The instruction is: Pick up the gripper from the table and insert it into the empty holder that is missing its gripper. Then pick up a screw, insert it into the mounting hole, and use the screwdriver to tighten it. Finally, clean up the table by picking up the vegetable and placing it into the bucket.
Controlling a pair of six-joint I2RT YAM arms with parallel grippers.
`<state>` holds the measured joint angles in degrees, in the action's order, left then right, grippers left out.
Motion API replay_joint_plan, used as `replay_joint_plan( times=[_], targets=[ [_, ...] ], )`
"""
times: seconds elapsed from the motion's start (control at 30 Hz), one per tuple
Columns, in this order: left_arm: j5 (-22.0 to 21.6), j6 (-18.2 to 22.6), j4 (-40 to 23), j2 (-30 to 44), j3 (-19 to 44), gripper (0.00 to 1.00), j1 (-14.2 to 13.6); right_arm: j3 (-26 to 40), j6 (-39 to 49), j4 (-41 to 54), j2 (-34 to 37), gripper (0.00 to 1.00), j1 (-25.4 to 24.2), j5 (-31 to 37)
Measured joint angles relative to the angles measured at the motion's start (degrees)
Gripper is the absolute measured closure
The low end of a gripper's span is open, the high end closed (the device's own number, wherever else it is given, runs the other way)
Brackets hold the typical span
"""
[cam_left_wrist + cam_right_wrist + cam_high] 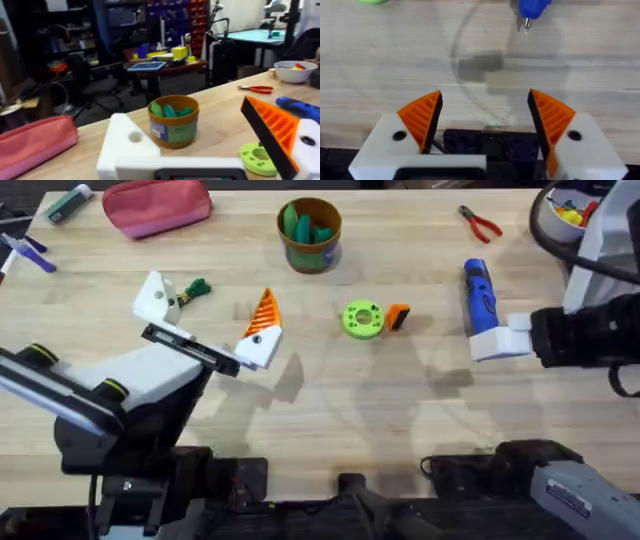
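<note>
Orange fingertip lies at the frame's centre touching the green disc, while the left gripper, wide apart and missing one pad, hovers at left and the right gripper stands wide and empty, so a grab could nudge the disc and skid the fingertip away.

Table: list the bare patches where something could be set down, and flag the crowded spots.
Free: the wide near strip of the table, between the two arms, and the stretch between the bucket and the red pliers. Crowded: around the green disc with the orange fingertip against it, beside the screwdriver, and by the vegetable.
</note>
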<state>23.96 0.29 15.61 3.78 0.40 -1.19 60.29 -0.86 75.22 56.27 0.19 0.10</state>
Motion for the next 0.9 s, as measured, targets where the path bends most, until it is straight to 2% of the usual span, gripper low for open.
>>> replay_joint_plan(
  times=[0.1, 0.4, 0.9],
  targets=[
    [3.54, -0.33, -0.63, -2.19, 0.00, 0.013, 0.00, 0.00, 0.00, 0.00, 0.00, 0.008, 0.00, 0.02],
    [18.82, -0.48, -1.82, -3.57, -0.02, 0.013, 0.00, 0.00, 0.00, 0.00, 0.00, 0.008, 0.00, 0.00],
    [34.00, -0.76, -8.02, -3.59, -0.02, 0.013, 0.00, 0.00, 0.00, 0.00, 0.00, 0.008, 0.00, 0.02]
  ],
)
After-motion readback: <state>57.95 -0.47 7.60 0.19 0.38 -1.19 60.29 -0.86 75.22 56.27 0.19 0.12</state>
